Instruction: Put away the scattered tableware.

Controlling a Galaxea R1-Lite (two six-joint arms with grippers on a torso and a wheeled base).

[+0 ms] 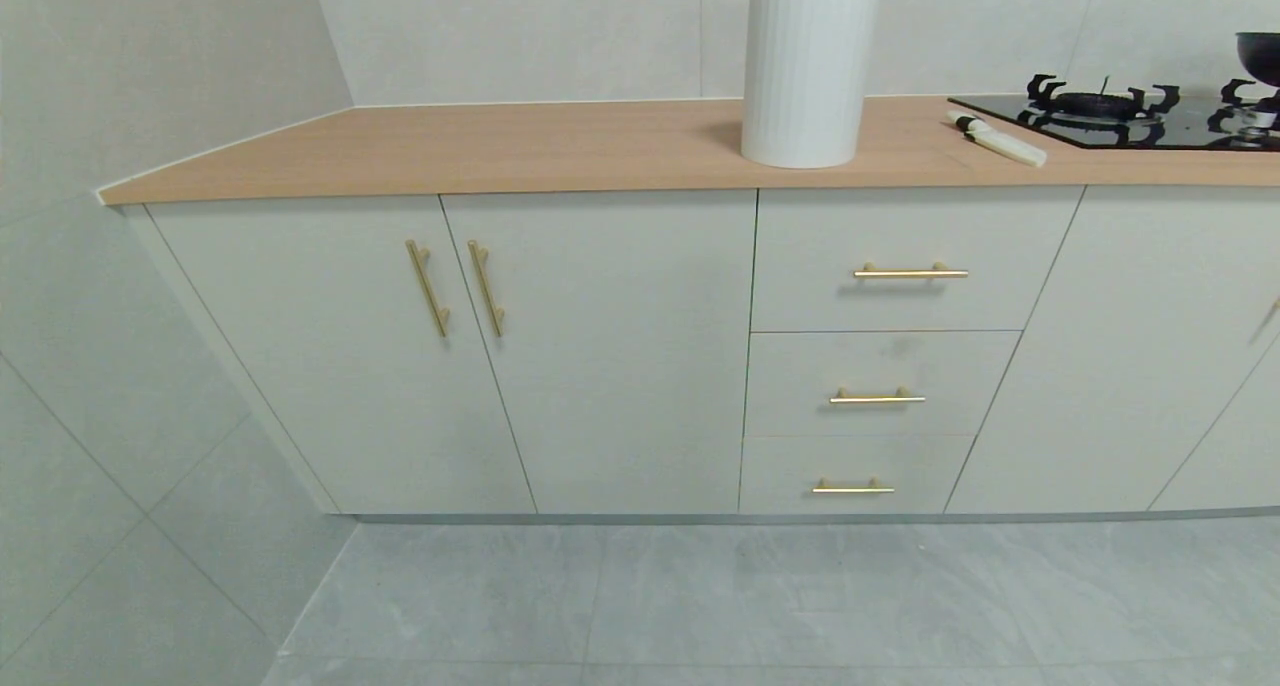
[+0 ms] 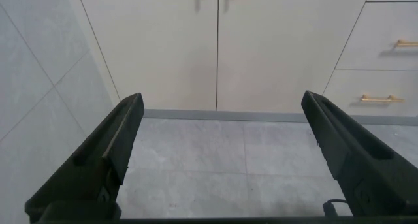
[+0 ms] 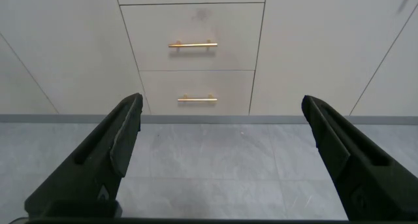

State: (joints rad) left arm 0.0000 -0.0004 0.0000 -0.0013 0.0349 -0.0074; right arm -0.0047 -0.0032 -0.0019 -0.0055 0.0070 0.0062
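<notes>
1 pale utensil [image 1: 995, 138] lies on desk [image 1: 500, 146], near right of the 1 white ribbed holder [image 1: 810, 66]. 3 drawers [image 1: 905, 256] below holder, 2 doors [image 1: 330, 366] to its lower left. Left claw [image 2: 223, 103] & right claw [image 3: 223, 101] both gape wide, nothing held, over floor [image 2: 215, 162].

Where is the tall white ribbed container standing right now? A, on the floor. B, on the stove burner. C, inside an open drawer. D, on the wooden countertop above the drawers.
D: the white ribbed container stands upright on the wooden countertop, above the stack of three shut drawers and left of the stove.
</notes>
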